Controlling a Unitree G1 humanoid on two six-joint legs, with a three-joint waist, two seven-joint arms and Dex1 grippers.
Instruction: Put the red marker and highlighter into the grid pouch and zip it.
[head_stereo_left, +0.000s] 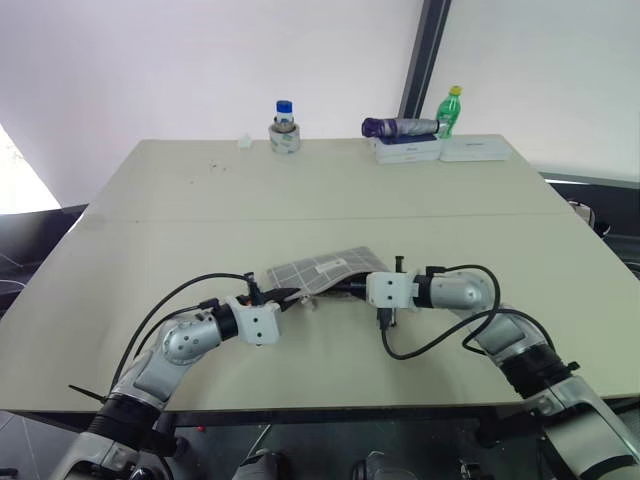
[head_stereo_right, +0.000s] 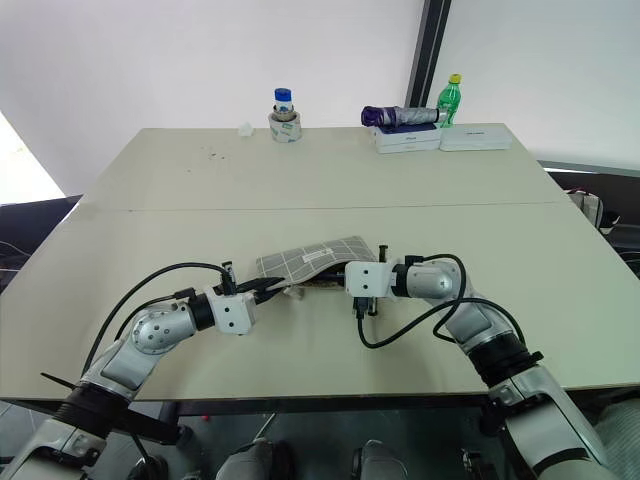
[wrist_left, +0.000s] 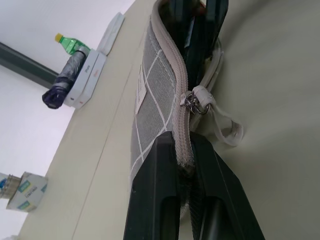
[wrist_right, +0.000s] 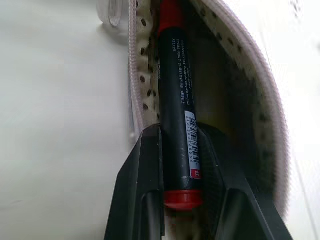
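Pinched between the right gripper's (wrist_right: 181, 165) fingers, the red marker (wrist_right: 176, 100) was partway into the open grid pouch (head_stereo_left: 318, 270), whose zipper end the left gripper (wrist_left: 186, 165) clamped; zipping remained, and the highlighter's whereabouts could not be told.

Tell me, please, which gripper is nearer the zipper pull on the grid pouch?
Left: the left gripper clamps the grid pouch near its zipper pull; the right gripper holds the red marker inside the mouth.
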